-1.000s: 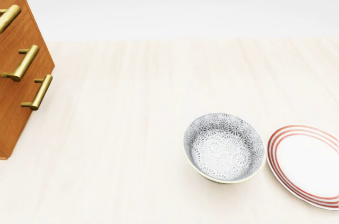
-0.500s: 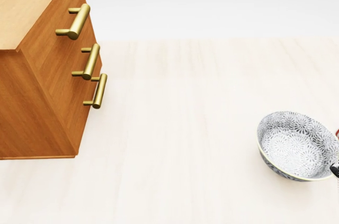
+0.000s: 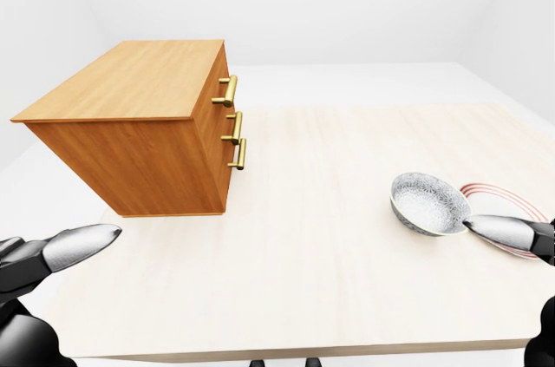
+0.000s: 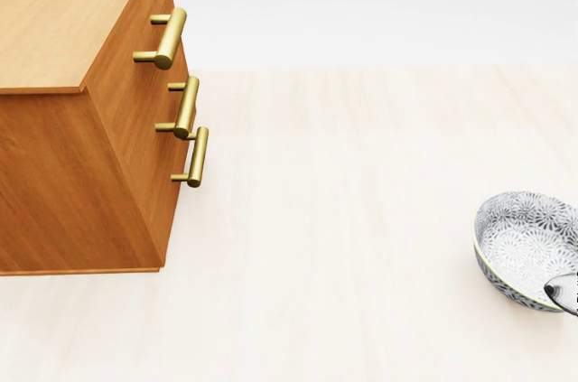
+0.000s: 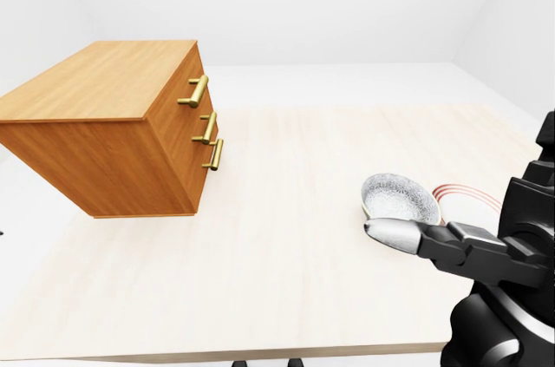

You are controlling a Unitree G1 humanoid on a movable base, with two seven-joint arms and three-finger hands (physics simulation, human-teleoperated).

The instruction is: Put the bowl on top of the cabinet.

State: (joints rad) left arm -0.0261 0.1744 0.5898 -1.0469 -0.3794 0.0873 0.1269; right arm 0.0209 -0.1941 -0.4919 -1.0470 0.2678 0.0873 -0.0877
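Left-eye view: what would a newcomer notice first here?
The big orange-brown wooden cabinet with three brass handles dominates the left. At right on the pale table, a grey floral-patterned bowl sits beside a red-ringed white plate, with fingers of the right hand near the bowl's rim.

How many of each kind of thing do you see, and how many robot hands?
Cabinet: 1
Gold handles: 3
Bowl: 1
Plate: 1
Robot hands: 2 (left, right)
Total: 8
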